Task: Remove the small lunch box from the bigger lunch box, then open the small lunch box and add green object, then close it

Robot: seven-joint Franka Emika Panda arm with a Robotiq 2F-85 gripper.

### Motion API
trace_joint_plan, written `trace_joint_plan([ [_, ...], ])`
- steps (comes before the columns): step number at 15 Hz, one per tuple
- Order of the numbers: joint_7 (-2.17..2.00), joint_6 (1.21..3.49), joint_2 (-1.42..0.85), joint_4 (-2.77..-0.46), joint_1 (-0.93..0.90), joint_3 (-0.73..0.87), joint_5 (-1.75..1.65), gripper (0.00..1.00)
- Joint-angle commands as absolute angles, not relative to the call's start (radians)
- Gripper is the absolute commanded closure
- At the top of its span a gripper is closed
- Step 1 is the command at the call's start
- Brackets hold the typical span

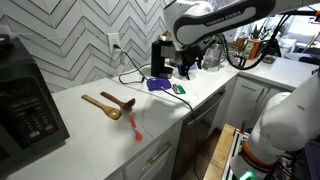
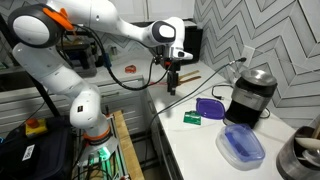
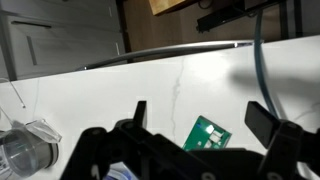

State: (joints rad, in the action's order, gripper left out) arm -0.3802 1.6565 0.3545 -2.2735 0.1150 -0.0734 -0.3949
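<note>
The green object (image 3: 208, 133), a small flat green piece, lies on the white counter; it also shows in both exterior views (image 1: 178, 89) (image 2: 192, 117). My gripper (image 3: 200, 114) is open and empty, and hovers above the green object, which shows between the fingers. The gripper also shows in both exterior views (image 1: 184, 72) (image 2: 171, 88). The small lunch box (image 2: 210, 107), deep blue-purple, sits on the counter just beyond the green object. The bigger lunch box (image 2: 242, 145), paler purple-blue, sits apart from it near the counter's end. It is partly hidden in the other views.
A black coffee machine (image 2: 250, 92) stands by the wall behind the lunch boxes. Two wooden spoons (image 1: 108, 104) and a red-orange utensil (image 1: 135, 126) lie further along the counter. A large black appliance (image 1: 25, 105) and a metal pot (image 2: 300, 155) stand at the counter's two ends.
</note>
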Motion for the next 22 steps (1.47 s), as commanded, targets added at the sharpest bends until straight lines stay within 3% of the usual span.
trace_joint_plan([
  [1,-0.433,1.782,0.228,-2.236,0.156,-0.024,-0.529,0.0],
  [7,-0.501,2.106,0.069,-2.186,0.186,0.064,-0.722,0.0],
  [17,-0.55,2.109,0.011,-2.136,0.175,0.107,-0.711,0.0],
  [22,-0.552,2.252,-0.049,-2.105,0.185,0.144,-0.86,0.0],
])
